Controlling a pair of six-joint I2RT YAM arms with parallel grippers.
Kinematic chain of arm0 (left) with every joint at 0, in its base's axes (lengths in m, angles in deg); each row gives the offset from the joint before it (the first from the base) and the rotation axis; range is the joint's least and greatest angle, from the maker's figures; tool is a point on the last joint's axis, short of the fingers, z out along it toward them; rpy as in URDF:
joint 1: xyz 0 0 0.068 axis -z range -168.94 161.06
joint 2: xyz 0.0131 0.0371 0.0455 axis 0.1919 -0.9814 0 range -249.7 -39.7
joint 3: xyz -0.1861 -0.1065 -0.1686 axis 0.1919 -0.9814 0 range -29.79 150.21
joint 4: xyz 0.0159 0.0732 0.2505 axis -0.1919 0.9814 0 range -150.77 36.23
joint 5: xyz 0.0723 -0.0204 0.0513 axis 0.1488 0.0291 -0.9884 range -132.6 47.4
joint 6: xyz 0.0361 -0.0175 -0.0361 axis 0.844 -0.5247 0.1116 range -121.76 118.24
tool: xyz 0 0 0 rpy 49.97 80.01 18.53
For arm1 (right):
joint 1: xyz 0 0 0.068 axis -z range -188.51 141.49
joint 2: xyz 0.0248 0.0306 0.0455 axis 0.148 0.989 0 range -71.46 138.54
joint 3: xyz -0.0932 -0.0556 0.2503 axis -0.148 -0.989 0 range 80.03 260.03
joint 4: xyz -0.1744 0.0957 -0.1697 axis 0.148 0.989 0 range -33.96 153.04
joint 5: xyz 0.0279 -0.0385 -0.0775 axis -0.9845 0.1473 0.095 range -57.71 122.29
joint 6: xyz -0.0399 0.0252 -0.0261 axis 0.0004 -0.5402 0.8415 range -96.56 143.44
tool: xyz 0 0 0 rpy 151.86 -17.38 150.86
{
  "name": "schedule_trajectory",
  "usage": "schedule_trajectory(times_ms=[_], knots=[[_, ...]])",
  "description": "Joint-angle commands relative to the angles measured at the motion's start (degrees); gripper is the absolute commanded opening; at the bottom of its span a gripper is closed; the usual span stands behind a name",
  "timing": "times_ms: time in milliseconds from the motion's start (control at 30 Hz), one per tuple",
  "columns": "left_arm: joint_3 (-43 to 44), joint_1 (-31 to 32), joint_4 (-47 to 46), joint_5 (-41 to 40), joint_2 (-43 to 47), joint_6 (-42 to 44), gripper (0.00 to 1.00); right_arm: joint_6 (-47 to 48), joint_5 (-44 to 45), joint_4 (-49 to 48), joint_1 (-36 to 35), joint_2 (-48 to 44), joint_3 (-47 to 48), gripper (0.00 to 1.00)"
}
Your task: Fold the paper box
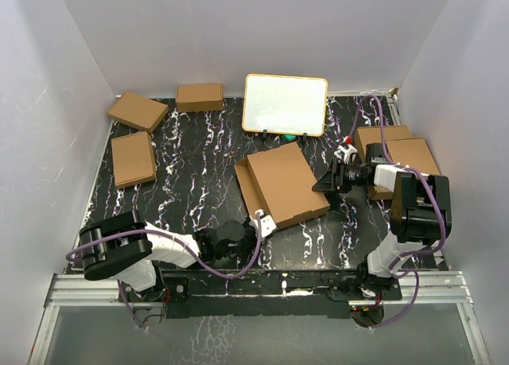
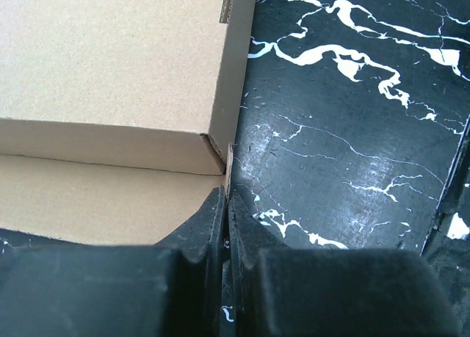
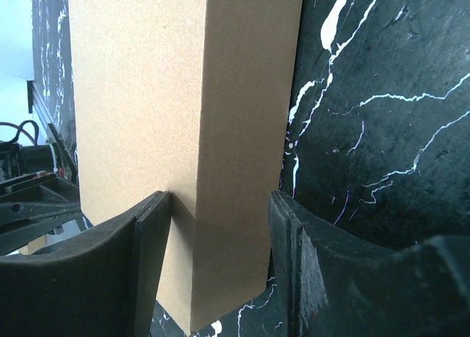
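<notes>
Top view — the paper box lies near the middle of the black marbled table, with one flap flat along its left side. We note the left gripper at its near corner and the right gripper at its right edge.

Left wrist — the fingers are pressed together on a thin cardboard tab at the box's corner.

Right wrist — the jaws stand apart, straddling the box's side wall. We cannot tell whether they squeeze it.
</notes>
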Motion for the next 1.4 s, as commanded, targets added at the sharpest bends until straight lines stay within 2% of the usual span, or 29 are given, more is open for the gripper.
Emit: schedule_trajectory(times_ms=[0, 600, 1033, 1367], knots=[[-1.73, -1.49, 1.18, 1.44, 1.82, -3.03, 0.0, 3.72, 6.64, 1.88, 0.43, 3.0, 2.11, 0.56], [-1.61, -4.5, 1.7, 1.97, 2.37, -7.73, 0.0, 4.3, 7.23, 1.9, 0.35, 3.23, 2.28, 0.56], [1.77, -5.0, 6.52, 3.25, 2.95, -6.26, 0.0, 4.52, 6.67, 1.98, 0.26, 3.26, 2.28, 0.55], [7.78, -5.0, 15.35, 3.36, 2.9, -4.21, 0.0, 5.09, 5.96, 2.19, -0.16, 3.24, 2.36, 0.55]])
